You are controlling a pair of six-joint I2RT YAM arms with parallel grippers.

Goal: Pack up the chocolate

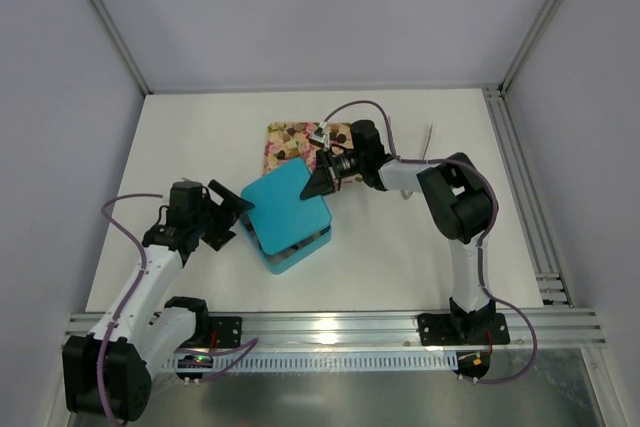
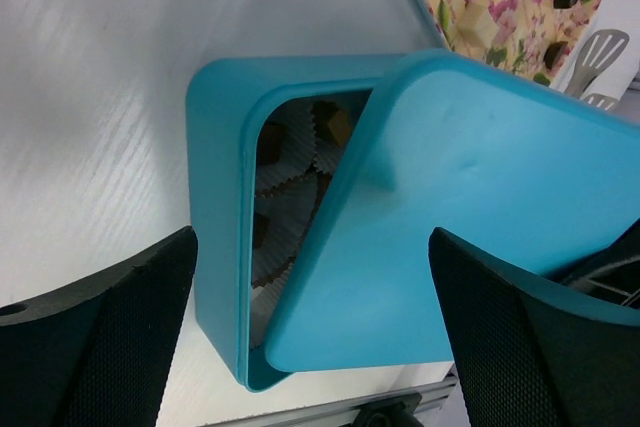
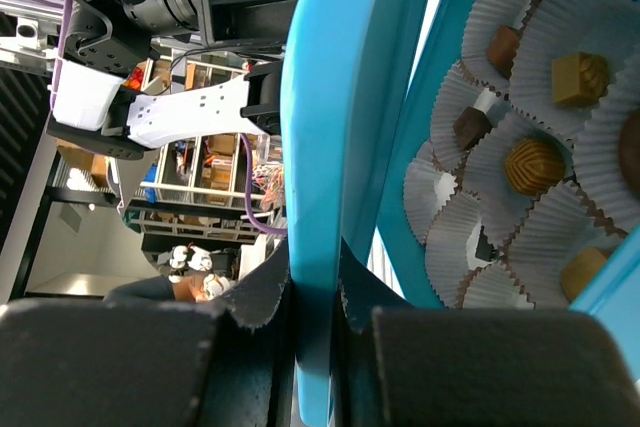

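Nearest the arms' bases, the left gripper [image 1: 230,217] hangs just beside the left side of a teal box [image 1: 288,261] on the white worktop [image 1: 400,247]. Its jaws are spread wide and grasp nothing; in the left wrist view the two dark fingers [image 2: 100,347] frame the box without touching it. The box sits near the middle of the worktop, and a teal lid [image 1: 285,202] lies askew over it, covering most of the opening but leaving a strip along one side uncovered. Through that gap, and more clearly in the right wrist view, some of the chocolate [image 3: 533,165] shows inside the box: brown, tan and dark pieces, each set in a crinkled white paper cup [image 3: 470,247], with a few cups showing no piece. On the far side of the box the right gripper [image 1: 320,185] is clenched on the lid's edge, the thin teal rim pinched between its fingers [image 3: 110,367] and held tilted up off the box on that side. Beyond it, touching or just beside the box's far corner, lies a flower-printed tray [image 1: 278,147] on which more chocolate [image 1: 300,135] lies loose in mixed browns.
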